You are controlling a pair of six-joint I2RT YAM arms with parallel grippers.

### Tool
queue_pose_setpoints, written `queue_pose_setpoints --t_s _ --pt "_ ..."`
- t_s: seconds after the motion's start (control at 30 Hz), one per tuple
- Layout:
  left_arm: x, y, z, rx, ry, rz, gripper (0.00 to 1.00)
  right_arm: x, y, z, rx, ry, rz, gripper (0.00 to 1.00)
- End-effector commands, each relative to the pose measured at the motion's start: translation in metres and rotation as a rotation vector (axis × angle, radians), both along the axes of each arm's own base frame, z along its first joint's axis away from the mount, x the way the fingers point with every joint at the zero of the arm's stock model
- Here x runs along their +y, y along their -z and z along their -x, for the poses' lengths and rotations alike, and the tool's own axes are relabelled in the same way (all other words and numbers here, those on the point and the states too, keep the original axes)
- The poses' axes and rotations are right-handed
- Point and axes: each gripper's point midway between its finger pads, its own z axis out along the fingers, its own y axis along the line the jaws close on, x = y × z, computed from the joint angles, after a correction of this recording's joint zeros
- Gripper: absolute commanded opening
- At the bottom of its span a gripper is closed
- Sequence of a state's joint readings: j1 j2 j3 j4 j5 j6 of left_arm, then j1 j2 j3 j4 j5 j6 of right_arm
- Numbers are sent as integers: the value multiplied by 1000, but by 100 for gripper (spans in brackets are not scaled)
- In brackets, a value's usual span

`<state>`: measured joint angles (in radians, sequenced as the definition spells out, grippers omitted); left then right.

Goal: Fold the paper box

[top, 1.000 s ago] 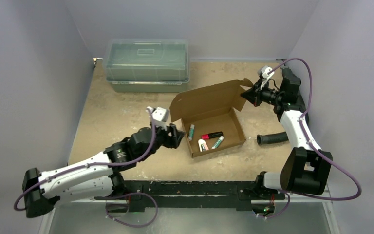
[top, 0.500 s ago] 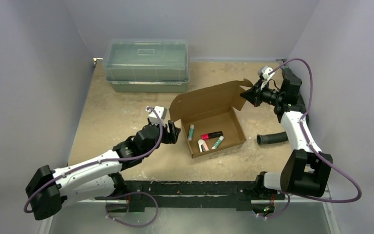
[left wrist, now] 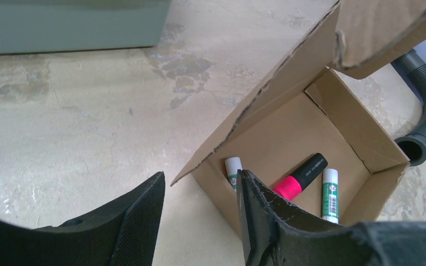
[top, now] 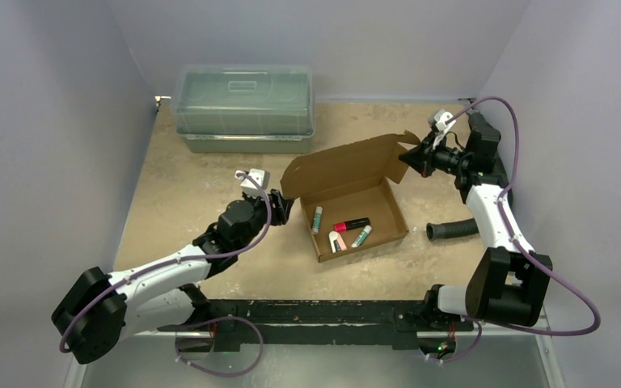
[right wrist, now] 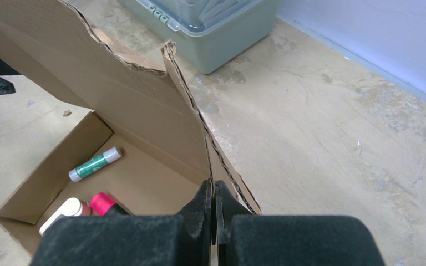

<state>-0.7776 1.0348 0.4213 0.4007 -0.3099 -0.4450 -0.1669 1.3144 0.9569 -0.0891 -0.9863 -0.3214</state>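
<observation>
place: robot lab cell | cues: bare walls (top: 48, 121), table (top: 186, 194), left arm (top: 162, 271), right arm (top: 493, 214)

A beige, stone-look worktop (top: 194, 186) is boxed in on three sides by plain, pale lilac-grey walls (top: 331, 40). Darker blotchy stains (left wrist: 180, 66) can be seen on it up close. A black rail (top: 323, 311) is set along the near edge. Everything's lit softly and evenly, and only faint shadows are cast.
</observation>
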Motion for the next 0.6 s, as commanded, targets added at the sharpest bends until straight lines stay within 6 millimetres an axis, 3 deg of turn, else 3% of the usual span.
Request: queue_pose_setpoints --t_s 0.0,0.13,0.47,0.57 --pt "-6 -19 -14 -98 48 4 49 2 -7 1 -23 -17 -16 0" --pt "-12 -20 -20 -120 103 -36 48 2 -6 1 -20 -16 -15 0" --pt "-23 -15 -33 -111 180 -56 30 1 -2 -1 -10 -12 -15 0" --pt "-28 -16 -37 -109 198 -60 15 0 -1 -1 -7 -8 -13 0"
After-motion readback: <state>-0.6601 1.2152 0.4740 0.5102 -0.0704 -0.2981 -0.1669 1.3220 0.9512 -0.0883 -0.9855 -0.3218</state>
